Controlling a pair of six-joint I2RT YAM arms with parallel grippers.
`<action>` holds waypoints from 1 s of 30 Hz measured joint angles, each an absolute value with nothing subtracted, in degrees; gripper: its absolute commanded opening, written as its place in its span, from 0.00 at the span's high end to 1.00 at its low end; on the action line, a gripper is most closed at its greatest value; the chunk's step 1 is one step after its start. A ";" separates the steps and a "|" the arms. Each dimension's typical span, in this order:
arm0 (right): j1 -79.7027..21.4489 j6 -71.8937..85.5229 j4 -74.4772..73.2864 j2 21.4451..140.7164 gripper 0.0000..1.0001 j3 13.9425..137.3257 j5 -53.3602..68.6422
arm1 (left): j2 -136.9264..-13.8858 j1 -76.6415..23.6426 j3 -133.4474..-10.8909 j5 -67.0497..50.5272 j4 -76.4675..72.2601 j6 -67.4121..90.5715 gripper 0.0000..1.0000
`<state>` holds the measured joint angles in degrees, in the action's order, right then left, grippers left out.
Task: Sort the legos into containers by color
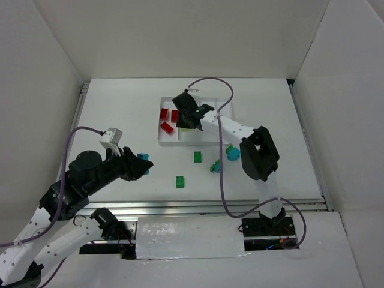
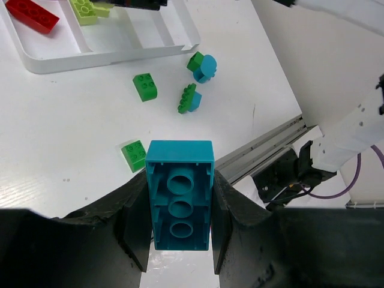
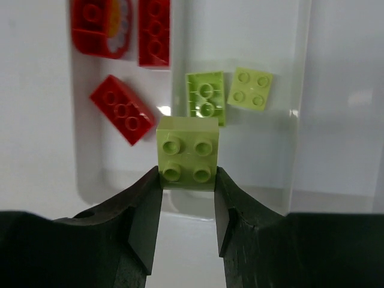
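Sort partly done.

Tray: the first compartment held three red bricks, one of them rounded. The next compartment held two yellow-green bricks. Nothing showed in the other compartments where they could be seen. In the top view the right arm hid part of them.

Right gripper: clamped on a third yellow-green brick, studs toward the wrist camera. It was held over the tray's near end, about at the divider between the red and yellow-green compartments, and not yet released. Height above the tray was only several centimetres.

Left gripper: clamped on a long cyan brick, hollow underside toward the camera. It was over the table, well apart from the tray.

Loose on the table:
- Two single green bricks.
- A green brick touching a small cyan one.
- A green brick touching a round cyan piece.

Judgement: red looked finished and yellow-green would finish with this drop. Cyan and green had not been started, so roughly half the work was left.
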<state>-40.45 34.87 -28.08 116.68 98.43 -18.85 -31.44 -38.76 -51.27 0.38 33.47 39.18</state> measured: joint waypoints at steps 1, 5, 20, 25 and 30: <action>-40.07 34.87 -29.21 118.80 0.99 99.81 -18.90 | -31.42 -38.76 -51.27 0.56 33.71 39.05 1.00; -39.09 35.09 -33.01 122.65 0.72 100.79 -18.81 | -31.44 -38.76 -51.27 1.39 34.52 38.72 1.00; -37.60 35.57 -29.39 108.05 0.25 87.15 -14.85 | -43.86 -38.76 -52.21 7.55 33.06 39.55 1.00; -32.69 39.81 -25.54 82.30 0.20 66.76 -16.23 | -61.06 -38.72 -60.75 8.82 27.31 38.15 1.00; -28.86 43.42 -25.61 57.60 0.06 49.78 -17.15 | -90.19 -38.79 -78.74 8.93 21.91 33.58 1.00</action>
<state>-28.86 43.42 -25.61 57.60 49.78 -17.15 -90.19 -38.79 -78.74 8.93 21.91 33.58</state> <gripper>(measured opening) 0.899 0.480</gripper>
